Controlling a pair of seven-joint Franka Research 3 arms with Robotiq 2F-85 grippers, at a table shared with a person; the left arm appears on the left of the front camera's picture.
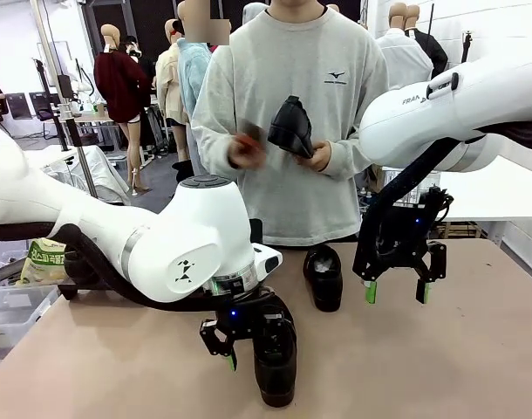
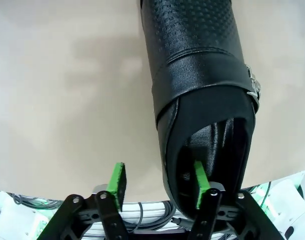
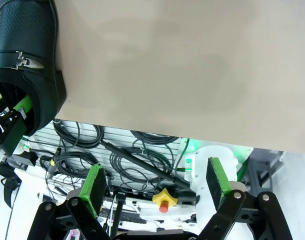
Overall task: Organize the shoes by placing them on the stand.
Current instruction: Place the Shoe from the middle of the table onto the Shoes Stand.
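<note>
A black glossy shoe (image 1: 276, 367) with a buckle strap stands near the table's front edge, toe away from me in the left wrist view (image 2: 197, 65). My left gripper (image 1: 253, 353) (image 2: 158, 185) is open and straddles its side wall: one green pad sits inside the shoe's opening, the other outside, clear of the leather. A second shoe (image 1: 323, 278) lies mid-table. Just right of it my right gripper (image 1: 395, 292) (image 3: 157, 182) hangs open over bare table with nothing between its fingers. The person holds a third shoe (image 1: 289, 127) at chest height. The near shoe (image 3: 27, 60) also shows in the right wrist view.
The person stands at the far edge of the tan table (image 1: 475, 367), one hand (image 1: 247, 147) holding something red. A clear bin with a packet (image 1: 41, 262) sits off the table's left. Cables (image 3: 127, 160) and a yellow-red knob (image 3: 164, 198) lie below the table's near edge.
</note>
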